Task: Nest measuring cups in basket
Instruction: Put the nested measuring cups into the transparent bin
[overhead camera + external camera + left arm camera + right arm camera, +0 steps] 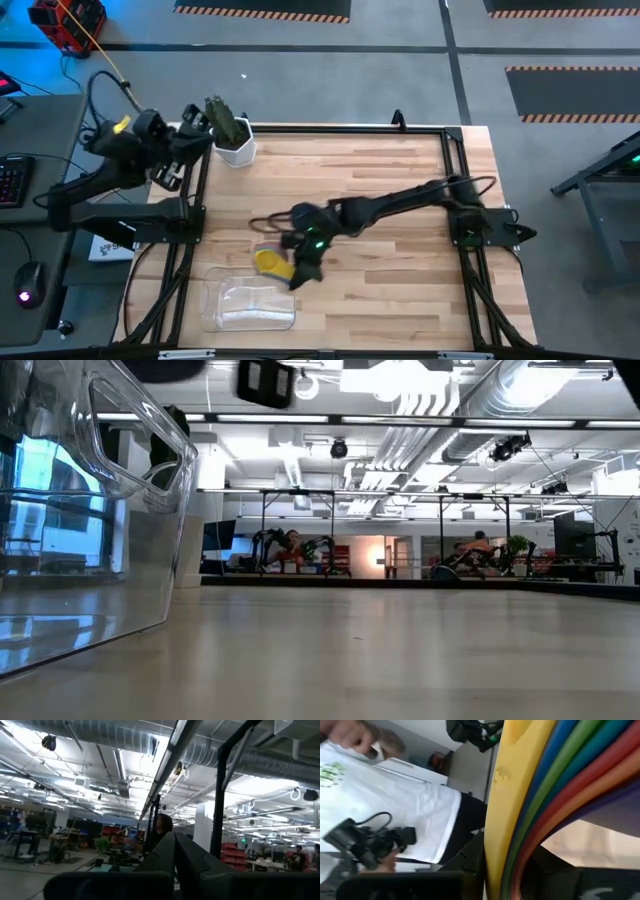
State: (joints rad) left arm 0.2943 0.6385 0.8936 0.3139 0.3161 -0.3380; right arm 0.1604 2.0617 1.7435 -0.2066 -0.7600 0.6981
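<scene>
High view: the right gripper [300, 268], closed on the nested measuring cups [272, 262] with the yellow one outermost, hangs just above the far rim of the clear basket [212, 312] near the table's [400, 290] front edge. The left gripper [190, 125] waits beside the white cactus pot [236, 150], fingers shut on nothing.

Low view: the basket wall [90, 560] stands close at left; no cups show.

Left wrist view: only the room shows.

Right wrist view: stacked rims [555, 780] fill the frame, with a person in a white shirt [395, 805] beyond. The stack is probably light, stiff and slick; gripping the bundled handles should keep it together.
</scene>
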